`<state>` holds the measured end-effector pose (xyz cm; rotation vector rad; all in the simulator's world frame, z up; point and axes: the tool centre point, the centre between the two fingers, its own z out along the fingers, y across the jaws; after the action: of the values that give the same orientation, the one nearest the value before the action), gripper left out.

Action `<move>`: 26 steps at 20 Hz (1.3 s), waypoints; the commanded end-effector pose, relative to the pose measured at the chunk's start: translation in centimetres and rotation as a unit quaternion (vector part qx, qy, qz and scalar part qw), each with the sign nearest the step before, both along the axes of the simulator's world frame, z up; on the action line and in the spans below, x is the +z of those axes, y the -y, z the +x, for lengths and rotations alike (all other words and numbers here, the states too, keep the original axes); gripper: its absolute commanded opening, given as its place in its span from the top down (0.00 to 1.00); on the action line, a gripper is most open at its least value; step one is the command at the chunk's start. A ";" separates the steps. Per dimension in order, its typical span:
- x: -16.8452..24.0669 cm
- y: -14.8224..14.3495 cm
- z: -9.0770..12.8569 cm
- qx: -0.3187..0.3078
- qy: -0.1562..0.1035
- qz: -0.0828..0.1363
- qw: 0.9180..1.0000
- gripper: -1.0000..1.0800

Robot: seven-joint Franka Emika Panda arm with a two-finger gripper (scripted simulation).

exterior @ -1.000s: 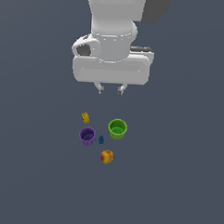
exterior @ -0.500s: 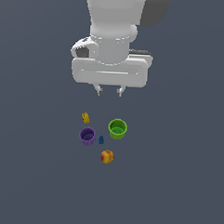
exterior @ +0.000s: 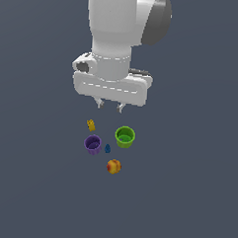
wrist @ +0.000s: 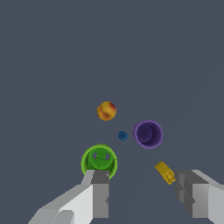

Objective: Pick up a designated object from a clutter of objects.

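The end effector (exterior: 110, 105) has barely shifted, fingers apart and empty, high up and to one side of the purple cup (exterior: 93, 144), so the descent remains.

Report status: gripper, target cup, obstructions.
Gripper open, empty, above the clutter. Purple cup upright, untouched. Blue piece close beside it; yellow figure nearby.

Flat, even simulator light, dim grey ground, no cast shadows, coarse blocky rendering.

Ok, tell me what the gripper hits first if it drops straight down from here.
Probably bare floor: the open gripper brackets a gap, with the green cup by one finger and the yellow figure by the other. Depth is unclear.
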<state>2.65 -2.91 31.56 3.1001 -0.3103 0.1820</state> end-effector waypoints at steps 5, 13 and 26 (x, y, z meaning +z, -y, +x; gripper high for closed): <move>-3.2 1.9 0.4 -0.074 0.014 -0.013 0.997 0.38; -7.2 4.0 0.6 -0.163 0.037 -0.025 0.986 0.38; -13.2 6.8 -0.3 -0.291 0.079 -0.031 0.953 0.38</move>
<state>2.53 -9.39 19.02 2.7991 -1.1225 0.3928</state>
